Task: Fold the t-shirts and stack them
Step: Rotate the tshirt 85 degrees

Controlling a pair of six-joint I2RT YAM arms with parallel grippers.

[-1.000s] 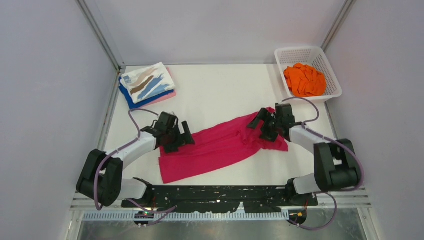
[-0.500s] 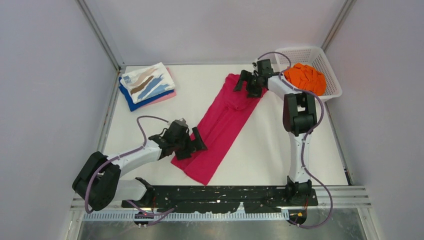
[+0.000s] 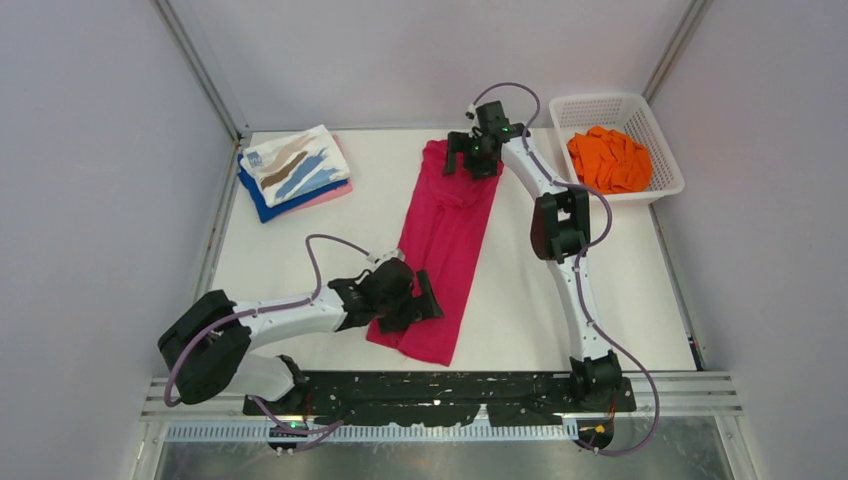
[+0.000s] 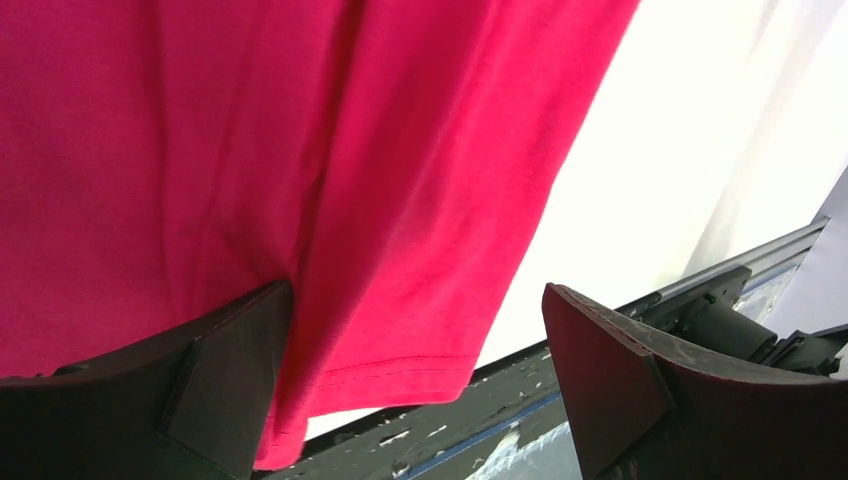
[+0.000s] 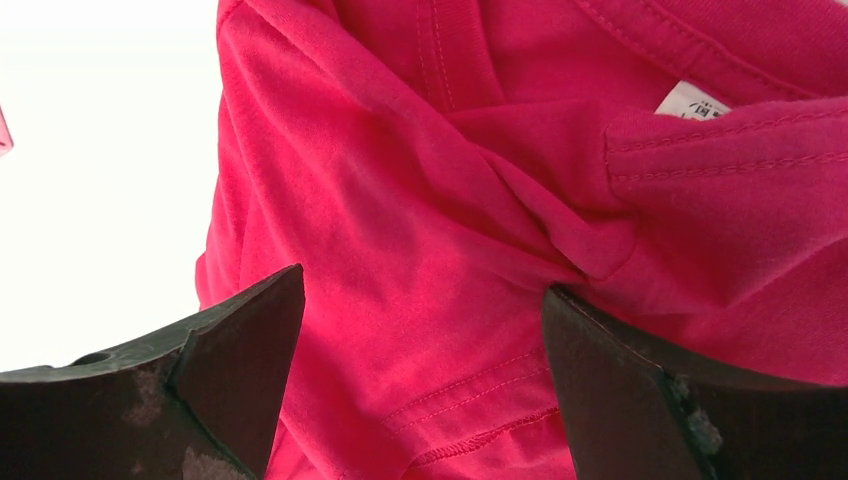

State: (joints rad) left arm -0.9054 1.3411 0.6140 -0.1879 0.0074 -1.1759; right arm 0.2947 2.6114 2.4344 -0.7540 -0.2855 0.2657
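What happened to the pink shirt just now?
The magenta shirt swung from lying across the table to pointing front to back. The right gripper carried its collar end to the far edge; the left gripper moved its hem end toward the middle. Both now stand open. The folded stack and the orange shirt in the basket stayed put.

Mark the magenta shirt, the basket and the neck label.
magenta shirt [image 3: 445,230], top view, middle of the cloth.
basket [image 3: 595,97], top view, far rim.
neck label [image 5: 690,100], right wrist view, its white face.
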